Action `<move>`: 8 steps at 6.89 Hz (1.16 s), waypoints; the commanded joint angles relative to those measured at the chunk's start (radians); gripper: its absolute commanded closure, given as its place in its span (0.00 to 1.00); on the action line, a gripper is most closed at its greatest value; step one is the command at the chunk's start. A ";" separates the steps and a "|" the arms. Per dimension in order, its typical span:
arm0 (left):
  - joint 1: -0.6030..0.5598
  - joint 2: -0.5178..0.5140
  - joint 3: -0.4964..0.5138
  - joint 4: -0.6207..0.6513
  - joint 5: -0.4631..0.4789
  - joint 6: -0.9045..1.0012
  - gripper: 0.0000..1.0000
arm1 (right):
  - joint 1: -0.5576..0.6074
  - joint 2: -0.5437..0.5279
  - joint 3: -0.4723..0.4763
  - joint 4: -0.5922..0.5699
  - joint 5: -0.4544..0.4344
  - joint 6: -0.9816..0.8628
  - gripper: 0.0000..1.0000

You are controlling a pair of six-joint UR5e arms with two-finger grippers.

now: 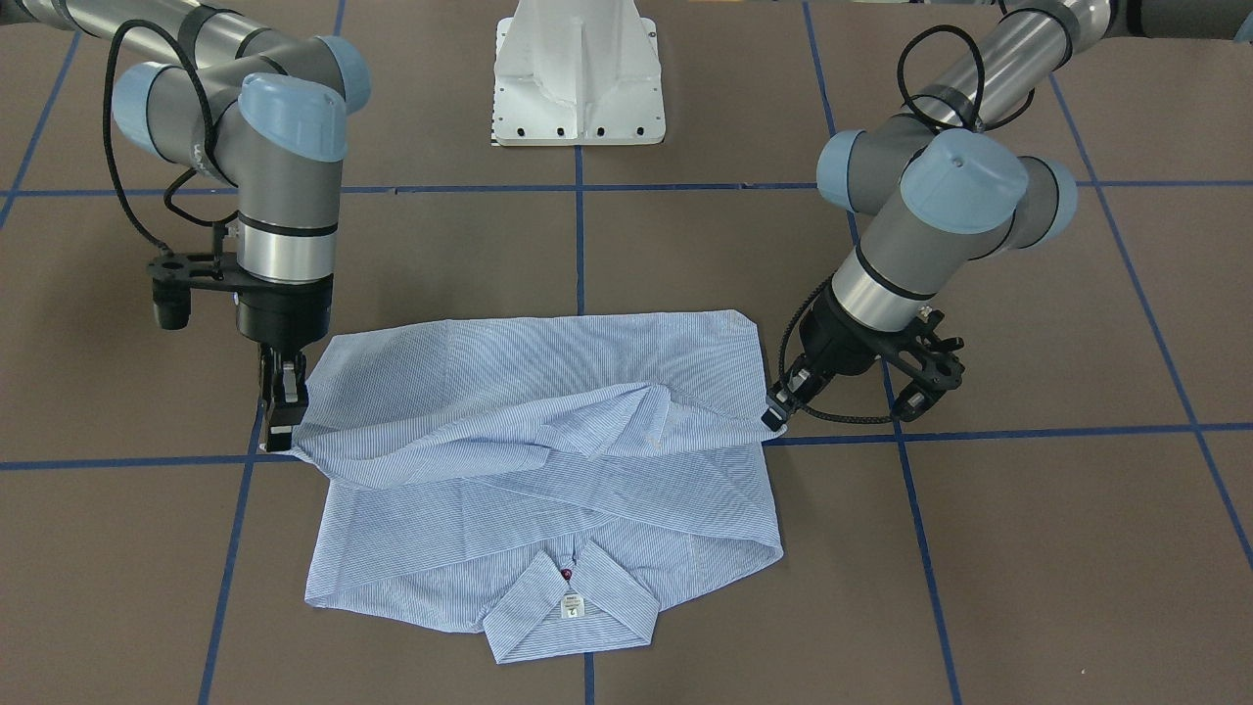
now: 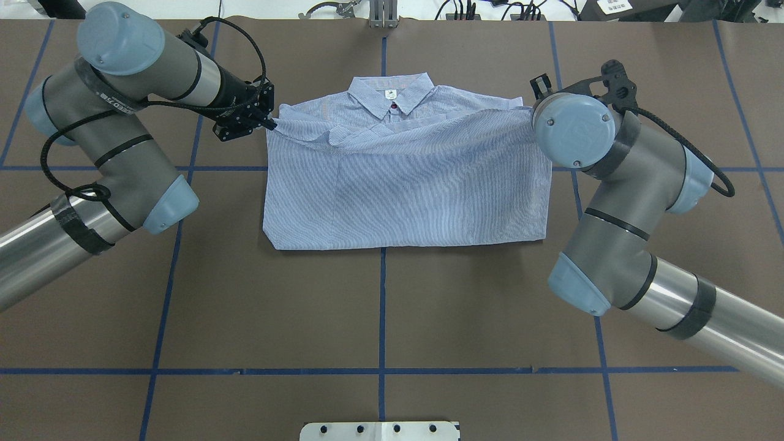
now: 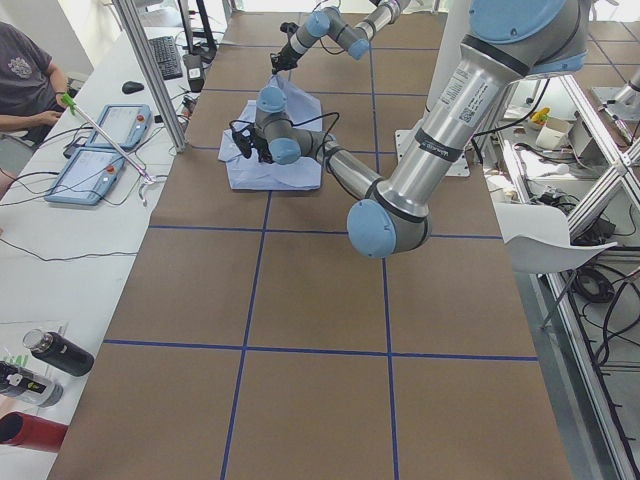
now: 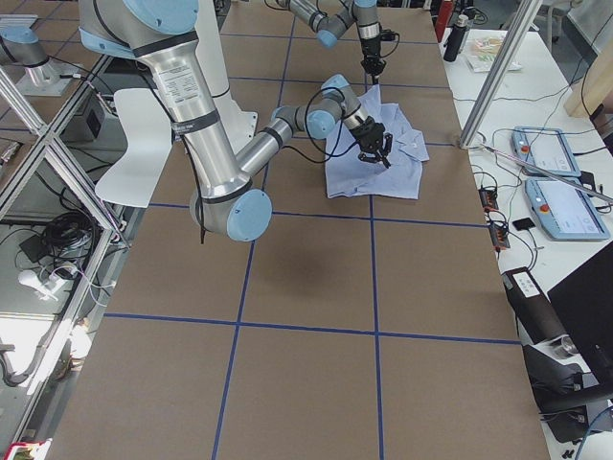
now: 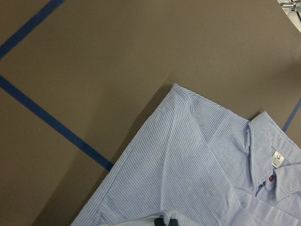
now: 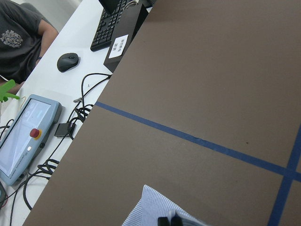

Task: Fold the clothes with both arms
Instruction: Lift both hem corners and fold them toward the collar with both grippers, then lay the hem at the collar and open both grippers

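The light blue striped shirt (image 1: 548, 411) (image 2: 404, 177) lies on the brown table, its lower half doubled over toward the collar (image 1: 573, 612). My left gripper (image 1: 776, 413) (image 2: 270, 124) is shut on one corner of the raised fabric edge. At the opposite corner my right gripper (image 1: 278, 431) is shut on the cloth; in the overhead view its wrist hides it. Between the two, the held edge sags in loose folds just short of the collar. Each wrist view shows fingertips pinching striped cloth at the bottom edge (image 5: 165, 221) (image 6: 169, 220).
The white pedestal base (image 1: 578, 78) stands behind the shirt. Blue tape lines (image 2: 383, 306) cross the table. A side bench past the table edge carries a keyboard (image 6: 115, 21), a mouse (image 6: 68, 61), tablets and cables, with a seated person (image 3: 25, 80).
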 commanded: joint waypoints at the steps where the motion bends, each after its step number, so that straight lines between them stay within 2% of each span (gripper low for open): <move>1: -0.003 -0.066 0.177 -0.142 0.050 0.003 1.00 | 0.039 0.069 -0.181 0.125 0.048 -0.030 1.00; 3: -0.003 -0.156 0.303 -0.181 0.113 0.032 1.00 | 0.053 0.099 -0.308 0.236 0.082 -0.064 1.00; 5: -0.003 -0.167 0.360 -0.222 0.165 0.078 1.00 | 0.054 0.109 -0.355 0.261 0.083 -0.072 1.00; 8: -0.014 -0.173 0.389 -0.253 0.176 0.120 1.00 | 0.062 0.151 -0.422 0.265 0.083 -0.087 1.00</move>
